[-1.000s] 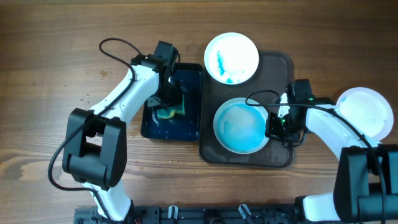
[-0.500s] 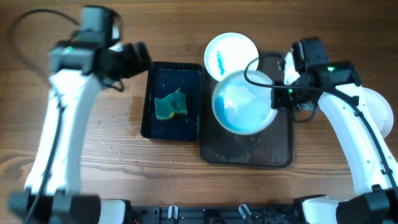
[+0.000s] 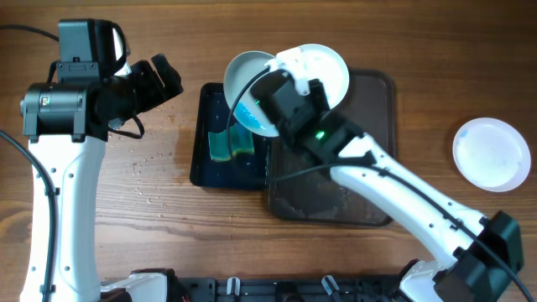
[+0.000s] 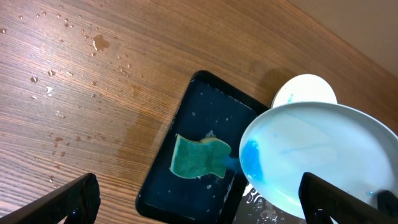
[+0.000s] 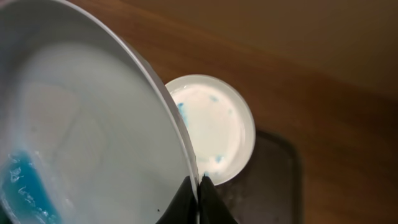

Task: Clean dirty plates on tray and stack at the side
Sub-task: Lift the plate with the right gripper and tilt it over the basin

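A: Left gripper [image 3: 166, 77]?
B: Spread wide, empty. Raised over the table [image 3: 126, 218], left of the black tray [image 3: 210, 109], well apart from every plate.
A: Right gripper [image 5: 198, 198]?
B: Clamped on the rim of the held plate [image 3: 247, 91], pinched tight on its edge in the right wrist view.
A: Held plate, position?
B: Lifted and steeply tilted, above the line where black tray and brown tray [image 3: 377, 109] meet, lower side toward the black tray. Blue pool [image 4: 252, 163] gathered at that lower side; rest of the face pale, thinly tinted.
A: Second plate [image 3: 329, 60]?
B: Flat at the far left corner of the brown tray, overhanging its rim. Partly hidden under the right arm [image 3: 403, 189] from overhead. Blue smears near the edge.
A: Third plate [image 3: 492, 153]?
B: Flat on the table, right of the brown tray, apart from it. White face.
A: Black tray, contents?
B: Green sponge [image 3: 228, 144], flat on the wet dark bottom, just below the held plate's lower edge from overhead.
A: Elsewhere?
B: Droplets [image 3: 143, 180] scattered on the table left of the black tray. Wet sheen on the bare bottom of the brown tray.
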`<act>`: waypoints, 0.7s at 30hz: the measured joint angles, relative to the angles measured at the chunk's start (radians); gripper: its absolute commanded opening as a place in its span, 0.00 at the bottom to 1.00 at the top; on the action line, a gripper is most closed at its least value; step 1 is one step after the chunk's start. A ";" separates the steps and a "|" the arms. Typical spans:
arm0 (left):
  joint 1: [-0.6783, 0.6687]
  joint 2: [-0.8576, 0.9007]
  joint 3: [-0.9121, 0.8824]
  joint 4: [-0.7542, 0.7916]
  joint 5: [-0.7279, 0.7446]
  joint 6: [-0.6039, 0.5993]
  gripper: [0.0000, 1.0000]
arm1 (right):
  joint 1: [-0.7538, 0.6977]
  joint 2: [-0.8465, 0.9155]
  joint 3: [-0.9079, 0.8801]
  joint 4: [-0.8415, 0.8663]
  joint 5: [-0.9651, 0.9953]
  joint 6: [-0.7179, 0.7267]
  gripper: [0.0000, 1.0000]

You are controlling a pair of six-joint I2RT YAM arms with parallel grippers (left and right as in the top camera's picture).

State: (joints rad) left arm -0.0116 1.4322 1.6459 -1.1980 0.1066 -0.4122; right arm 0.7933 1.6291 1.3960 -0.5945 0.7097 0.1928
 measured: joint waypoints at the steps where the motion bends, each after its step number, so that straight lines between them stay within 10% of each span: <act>1: 0.000 0.000 0.000 0.000 0.000 0.000 1.00 | 0.024 0.000 0.000 0.022 0.056 -0.032 0.04; 21: 0.000 0.000 0.000 0.000 0.000 0.000 1.00 | 0.218 0.000 0.000 0.134 0.388 -0.478 0.05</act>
State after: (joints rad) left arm -0.0116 1.4322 1.6459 -1.1980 0.1066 -0.4122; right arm 1.0115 1.6295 1.3960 -0.4606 1.0981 -0.2848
